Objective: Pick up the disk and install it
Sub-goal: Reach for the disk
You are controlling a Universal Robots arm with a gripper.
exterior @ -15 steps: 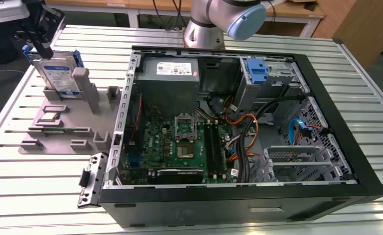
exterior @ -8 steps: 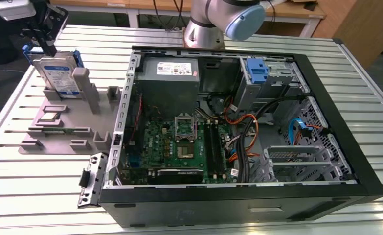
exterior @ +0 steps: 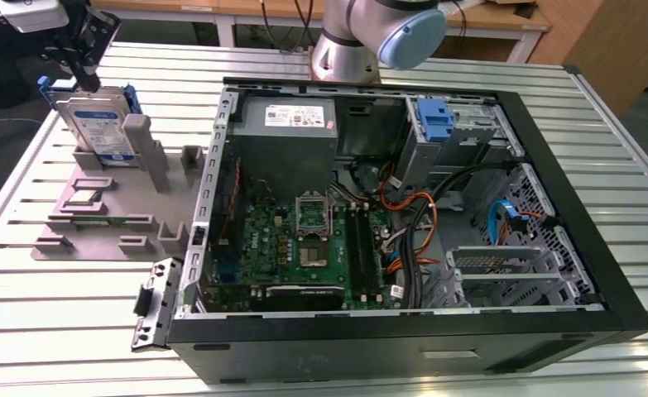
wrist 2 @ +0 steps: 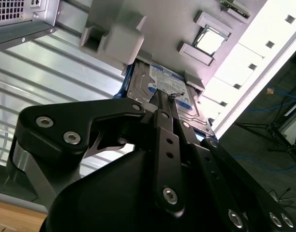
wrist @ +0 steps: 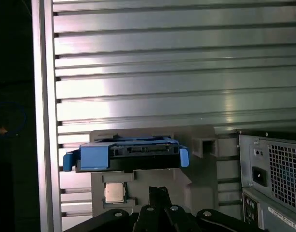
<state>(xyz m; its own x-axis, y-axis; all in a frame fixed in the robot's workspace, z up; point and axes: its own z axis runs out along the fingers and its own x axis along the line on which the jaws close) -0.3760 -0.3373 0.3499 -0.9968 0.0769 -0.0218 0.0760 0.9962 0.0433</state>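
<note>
While the ribbed silver aluminium table carries all the parts, the pick-and-install job looks to stand at its very start. The large black computer tower case lies on its side with the panel off, its green motherboard and grey metal power supply box exposed. The bare metal drive bays beside the tall blue plastic latch piece hold no drive that the exterior view shows.

At the exterior view's left, well apart from those bays, sits the grey plastic parts fixture. The grey robot arm rises behind the case. The disk, a flat silver hard drive with blue carrier rails and a white-and-blue label, stands upright on edge in a slot of that fixture, neither lifted nor installed.

The black gripper hangs directly over the disk's top edge. In both wrist views its fingers look drawn together with nothing between them. In the second wrist view the gripper tip lies at the upper edge of the disk; whether they touch cannot be told. In the first wrist view the gripper sits just beside the disk. A small square silver processor chip lies in the fixture near the disk's foot.
</note>
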